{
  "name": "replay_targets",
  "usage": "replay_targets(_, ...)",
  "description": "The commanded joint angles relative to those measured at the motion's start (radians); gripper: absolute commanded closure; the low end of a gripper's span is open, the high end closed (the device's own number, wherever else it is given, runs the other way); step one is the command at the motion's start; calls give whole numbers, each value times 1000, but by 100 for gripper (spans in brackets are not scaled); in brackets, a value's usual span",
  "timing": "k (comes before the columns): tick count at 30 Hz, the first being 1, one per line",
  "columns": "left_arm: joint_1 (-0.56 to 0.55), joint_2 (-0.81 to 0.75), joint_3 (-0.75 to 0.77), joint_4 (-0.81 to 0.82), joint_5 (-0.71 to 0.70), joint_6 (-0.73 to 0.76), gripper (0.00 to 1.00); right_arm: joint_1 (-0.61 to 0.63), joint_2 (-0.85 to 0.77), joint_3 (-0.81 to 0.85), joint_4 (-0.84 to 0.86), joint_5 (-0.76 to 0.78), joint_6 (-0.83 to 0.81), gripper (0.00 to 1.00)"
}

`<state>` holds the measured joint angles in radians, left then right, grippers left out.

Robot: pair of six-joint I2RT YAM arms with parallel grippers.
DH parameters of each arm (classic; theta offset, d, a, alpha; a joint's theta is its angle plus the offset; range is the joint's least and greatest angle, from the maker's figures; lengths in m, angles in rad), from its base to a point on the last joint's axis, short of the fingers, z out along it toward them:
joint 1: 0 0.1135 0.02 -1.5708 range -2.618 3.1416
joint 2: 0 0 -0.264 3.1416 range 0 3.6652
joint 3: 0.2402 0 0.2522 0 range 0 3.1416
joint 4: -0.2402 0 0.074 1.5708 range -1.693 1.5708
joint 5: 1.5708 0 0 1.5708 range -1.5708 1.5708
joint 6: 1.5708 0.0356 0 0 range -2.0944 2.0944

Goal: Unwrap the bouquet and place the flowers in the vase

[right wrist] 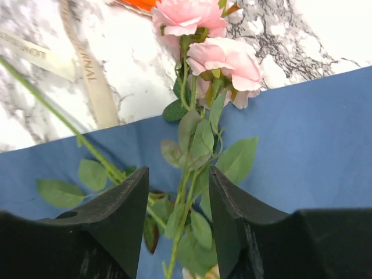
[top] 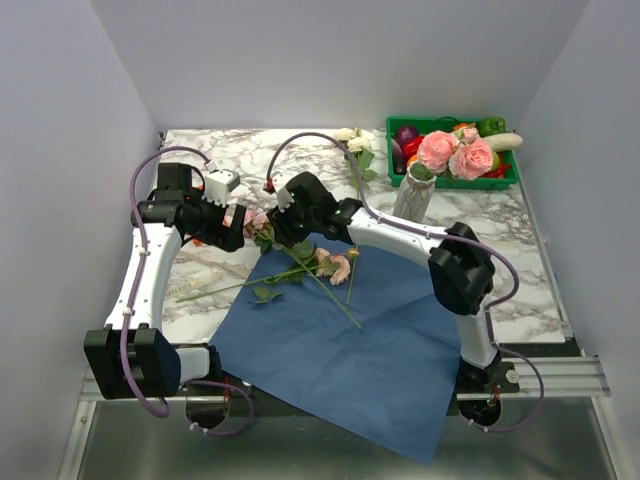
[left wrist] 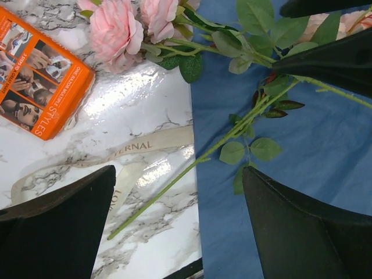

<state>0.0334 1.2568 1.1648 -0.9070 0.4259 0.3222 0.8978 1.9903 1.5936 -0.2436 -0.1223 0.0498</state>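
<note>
- At the upper right of the top view, a slim marbled whitish vase holds ruffled pink blooms. At centre, loose thin-stemmed roses lie on flat matte blue paper.
- Left wrist: left gripper spread wide, empty, above the glossy marble tabletop.
- Right wrist: right gripper partly parted, straddling leafy green stems without pinching.
</note>
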Motion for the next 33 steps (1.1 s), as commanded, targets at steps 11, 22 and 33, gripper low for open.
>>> replay_targets(11,19,-25,22,-12,-4,20,1,7,277,233,-264,-27,-39,44)
replay_targets(22,40,-36,99,-43,25,6,1,7,174,264,-180,-2,-34,92)
replay_targets(33,59,-36,96,-43,54,-2,1,9,-119,206,-62,61,-39,80)
